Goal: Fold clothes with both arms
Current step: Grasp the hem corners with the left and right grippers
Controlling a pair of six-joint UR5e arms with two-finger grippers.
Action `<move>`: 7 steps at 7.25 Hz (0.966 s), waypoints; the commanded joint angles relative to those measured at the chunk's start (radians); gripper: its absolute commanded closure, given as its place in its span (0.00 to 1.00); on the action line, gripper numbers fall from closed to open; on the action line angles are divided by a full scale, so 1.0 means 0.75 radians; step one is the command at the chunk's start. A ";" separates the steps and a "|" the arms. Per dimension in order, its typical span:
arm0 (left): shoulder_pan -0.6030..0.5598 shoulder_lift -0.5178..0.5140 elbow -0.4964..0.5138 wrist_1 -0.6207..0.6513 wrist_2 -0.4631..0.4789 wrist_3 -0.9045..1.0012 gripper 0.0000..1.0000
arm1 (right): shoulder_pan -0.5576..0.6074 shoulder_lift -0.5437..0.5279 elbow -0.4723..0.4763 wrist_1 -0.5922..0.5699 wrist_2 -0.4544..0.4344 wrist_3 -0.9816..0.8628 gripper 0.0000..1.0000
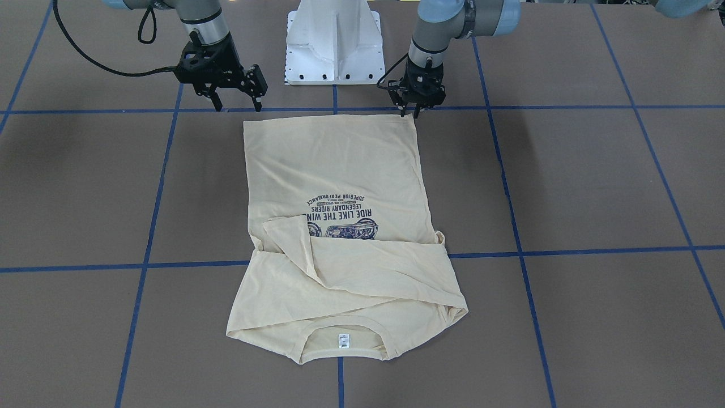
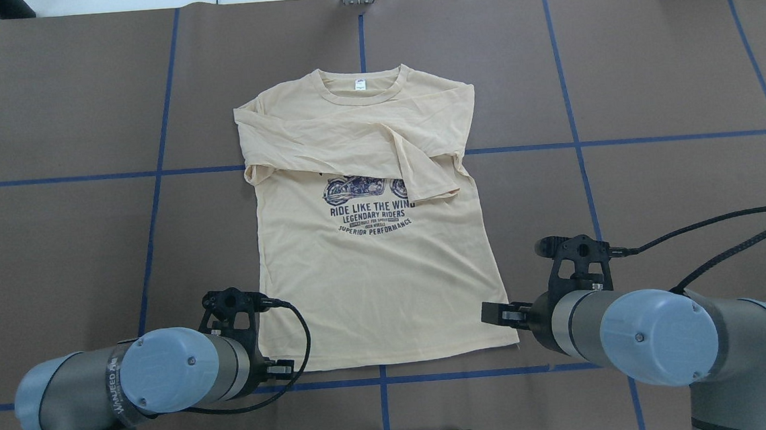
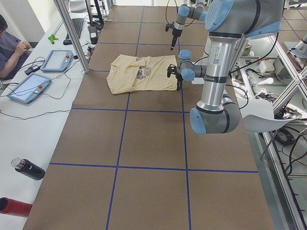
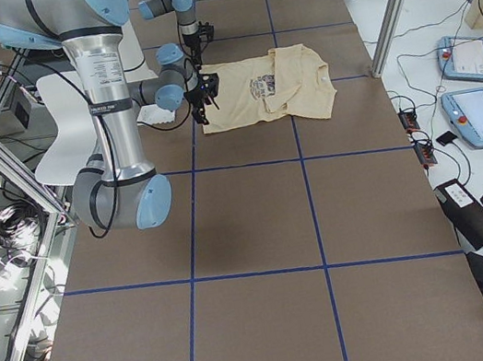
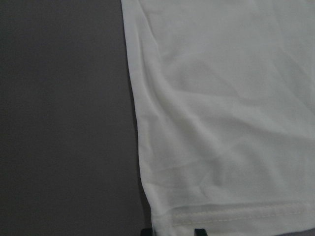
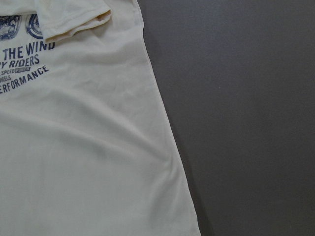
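The cream-yellow T-shirt (image 1: 340,170) lies flat and face up on the brown table, with its neck label (image 2: 362,85) at the far side. Both sleeves are folded across the chest, over the top of the navy print (image 2: 371,212). My left gripper (image 1: 412,113) hangs over the near hem corner. In the left wrist view its fingertips (image 5: 199,231) stand a small gap apart over the hem, with the fabric (image 5: 221,123) lying flat. My right gripper (image 1: 237,105) is wide open and empty, above the table just outside the other hem corner. The right wrist view shows the shirt's side edge (image 6: 162,128).
The white pedestal base (image 1: 334,42) stands between the arms at the table's near edge. Blue tape lines (image 1: 340,254) cross the brown table. In the exterior left view, tablets (image 3: 57,60) and a seated operator (image 3: 12,45) are on a side bench beyond the table.
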 commanded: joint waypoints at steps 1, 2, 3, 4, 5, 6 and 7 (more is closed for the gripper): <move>-0.001 0.002 0.006 0.001 0.000 0.005 0.67 | -0.008 0.000 0.000 -0.001 -0.008 0.000 0.01; 0.001 0.004 0.008 0.001 0.000 0.005 0.73 | -0.010 0.000 -0.002 -0.001 -0.008 0.000 0.01; 0.002 0.002 0.008 0.001 0.000 0.005 1.00 | -0.012 0.000 -0.002 -0.001 -0.008 0.000 0.01; 0.002 0.004 0.008 0.001 0.000 0.009 1.00 | -0.012 0.000 -0.004 -0.001 -0.008 0.000 0.01; -0.001 0.002 0.000 0.001 0.000 0.009 1.00 | -0.029 -0.002 -0.012 -0.003 -0.025 0.002 0.01; 0.001 0.000 -0.002 0.001 -0.002 0.011 1.00 | -0.069 0.000 -0.045 -0.003 -0.081 0.022 0.01; 0.002 -0.002 -0.002 0.001 -0.002 0.009 1.00 | -0.120 0.000 -0.077 -0.003 -0.139 0.087 0.07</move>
